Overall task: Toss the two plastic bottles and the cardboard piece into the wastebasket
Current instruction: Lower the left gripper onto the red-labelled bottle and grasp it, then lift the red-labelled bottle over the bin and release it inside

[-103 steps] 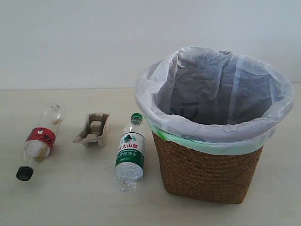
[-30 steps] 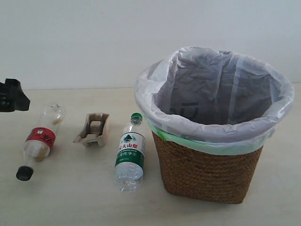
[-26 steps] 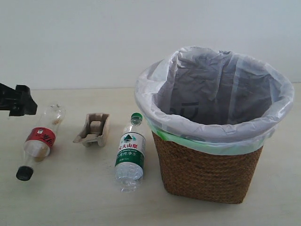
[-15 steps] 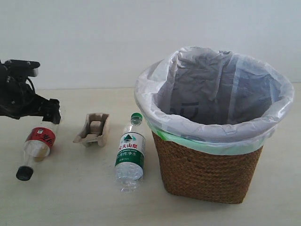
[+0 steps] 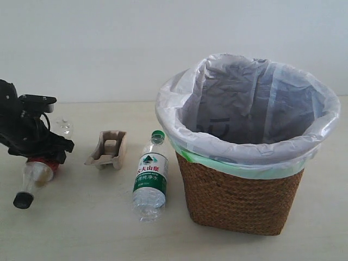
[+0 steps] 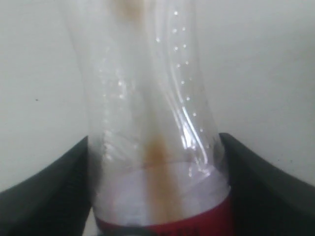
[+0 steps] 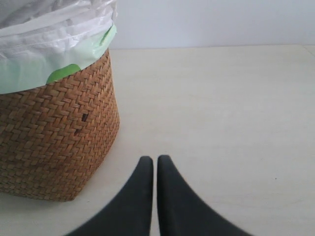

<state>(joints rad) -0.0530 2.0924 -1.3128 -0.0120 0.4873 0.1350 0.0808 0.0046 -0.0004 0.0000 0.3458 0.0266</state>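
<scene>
The red-label bottle (image 5: 36, 172) lies at the far left of the table, its black cap (image 5: 23, 200) toward the front. My left gripper (image 5: 41, 156) is down over its middle. In the left wrist view its black fingers (image 6: 246, 177) press against both sides of the red-label bottle (image 6: 147, 98), just above the red label. The cardboard piece (image 5: 107, 149) and the green-label bottle (image 5: 150, 176) lie to the right, untouched. The wastebasket (image 5: 239, 196) stands on the right. My right gripper (image 7: 155, 160) is shut and empty beside the wastebasket (image 7: 54, 132).
A pale wall rises behind the table. The bag folded over the basket rim (image 5: 244, 157) stands well above the things lying flat. Bare tabletop (image 7: 221, 113) lies beyond the right gripper.
My left arm came in from the left edge and dropped onto the red-label bottle. The bottle shifted slightly, its cap moving a little left. The other things have not moved.
</scene>
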